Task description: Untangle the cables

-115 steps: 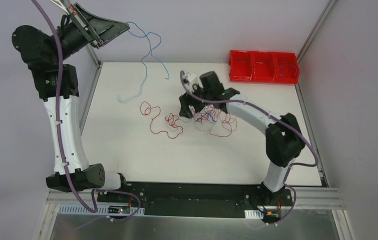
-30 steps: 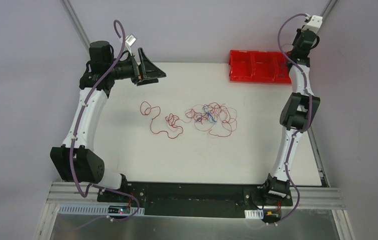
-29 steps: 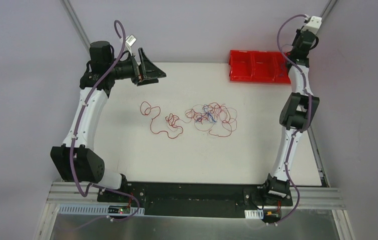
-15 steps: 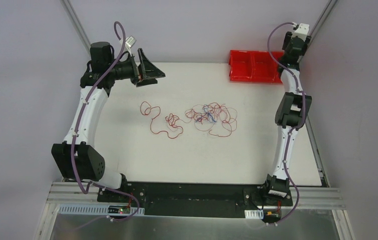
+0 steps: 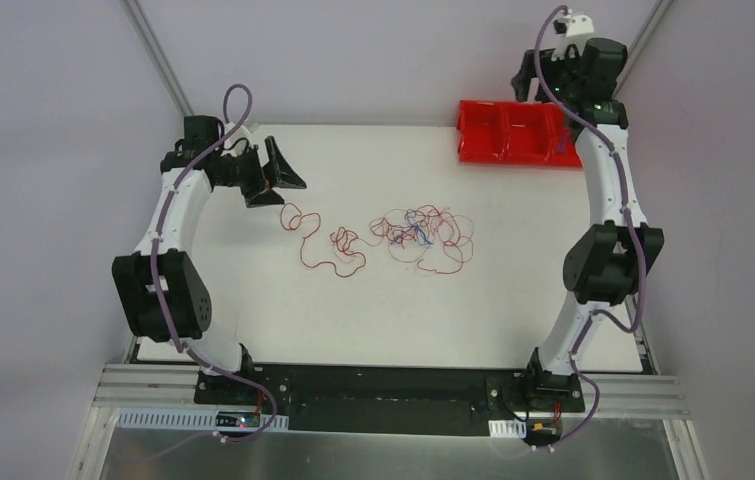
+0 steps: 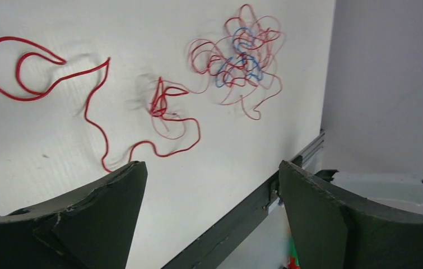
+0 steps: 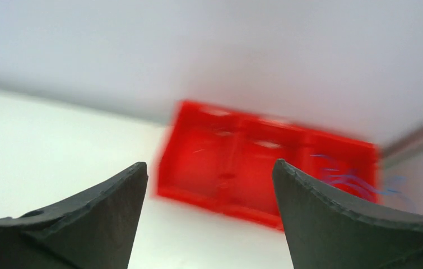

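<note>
The cables lie on the white table as a red and blue tangle, with a looser red cable stretched out to its left. My left gripper hovers open and empty above the table's far left, just behind that red cable's looped end. My right gripper is raised high at the back right, open and empty, angled nearly sideways toward the red bin.
The red bin has three compartments, and thin blue wire lies in its right one. Metal frame posts stand at the table's back corners. The black base rail runs along the near edge.
My left gripper has dropped and moved toward the near side, close to the red cable's loop. My right wrist has swung right and back over the bin and its jaws have gone from shut to open.
</note>
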You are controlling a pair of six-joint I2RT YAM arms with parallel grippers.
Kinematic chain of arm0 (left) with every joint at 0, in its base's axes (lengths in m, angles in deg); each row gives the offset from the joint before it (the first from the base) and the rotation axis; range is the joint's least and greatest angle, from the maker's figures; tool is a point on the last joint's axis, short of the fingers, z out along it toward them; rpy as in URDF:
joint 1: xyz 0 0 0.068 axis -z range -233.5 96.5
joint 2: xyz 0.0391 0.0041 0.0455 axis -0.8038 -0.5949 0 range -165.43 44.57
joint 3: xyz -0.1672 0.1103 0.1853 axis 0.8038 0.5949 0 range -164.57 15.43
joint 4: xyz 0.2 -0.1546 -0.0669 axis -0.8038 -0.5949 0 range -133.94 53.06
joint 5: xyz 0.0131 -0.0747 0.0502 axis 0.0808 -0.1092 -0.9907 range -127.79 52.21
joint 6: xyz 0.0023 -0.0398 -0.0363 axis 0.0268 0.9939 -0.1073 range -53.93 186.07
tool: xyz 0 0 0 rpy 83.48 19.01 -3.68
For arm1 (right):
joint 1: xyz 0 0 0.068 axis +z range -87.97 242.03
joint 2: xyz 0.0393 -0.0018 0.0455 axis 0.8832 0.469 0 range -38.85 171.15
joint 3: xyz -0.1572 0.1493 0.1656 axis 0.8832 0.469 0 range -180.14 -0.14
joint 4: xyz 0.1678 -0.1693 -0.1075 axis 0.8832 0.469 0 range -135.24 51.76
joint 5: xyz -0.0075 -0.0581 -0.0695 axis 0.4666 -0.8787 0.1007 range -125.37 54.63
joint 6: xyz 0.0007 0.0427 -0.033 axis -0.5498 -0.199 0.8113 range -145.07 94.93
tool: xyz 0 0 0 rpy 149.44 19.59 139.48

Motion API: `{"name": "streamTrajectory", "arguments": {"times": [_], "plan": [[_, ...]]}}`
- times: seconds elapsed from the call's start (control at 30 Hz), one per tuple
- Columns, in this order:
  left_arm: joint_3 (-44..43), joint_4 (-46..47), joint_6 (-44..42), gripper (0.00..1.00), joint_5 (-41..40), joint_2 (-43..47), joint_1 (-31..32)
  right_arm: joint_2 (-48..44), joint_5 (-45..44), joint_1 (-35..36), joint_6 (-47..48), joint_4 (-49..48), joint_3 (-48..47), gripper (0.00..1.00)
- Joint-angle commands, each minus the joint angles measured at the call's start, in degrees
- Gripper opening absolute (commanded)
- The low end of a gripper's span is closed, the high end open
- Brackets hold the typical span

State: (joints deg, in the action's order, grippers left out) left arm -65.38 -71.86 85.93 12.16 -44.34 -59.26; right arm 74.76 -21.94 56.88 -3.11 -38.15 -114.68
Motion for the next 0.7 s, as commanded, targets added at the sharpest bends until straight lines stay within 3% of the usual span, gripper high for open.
{"name": "streamTrajectory", "arguments": {"times": [0.0, 0.1, 0.2, 0.53, 0.67], "plan": [[-1.23, -6.30, -12.00, 0.87, -4.74, -6.24, 0.16, -7.24, 15.93, 8.97, -2.88, 26.72, 1.52, 0.85], [-2.38, -6.39, -13.54, 0.82, -9.43, -10.65, 0.16, -6.71, 17.36, 14.99, -3.75, 33.93, 4.50, 0.84], [-4.75, -6.35, -12.40, 0.83, -13.27, -15.55, 0.14, -4.21, 17.18, 21.77, -3.95, 38.67, 5.73, 0.79], [-11.50, -4.68, -10.03, 0.98, -18.67, -28.89, 3.98, 4.61, 15.70, 34.08, -8.91, 37.04, 7.76, 0.75], [-13.27, -4.03, -9.34, 0.99, -21.50, -32.13, 7.42, 10.58, 10.80, 37.09, -9.86, 39.62, 6.28, 0.74]]}}
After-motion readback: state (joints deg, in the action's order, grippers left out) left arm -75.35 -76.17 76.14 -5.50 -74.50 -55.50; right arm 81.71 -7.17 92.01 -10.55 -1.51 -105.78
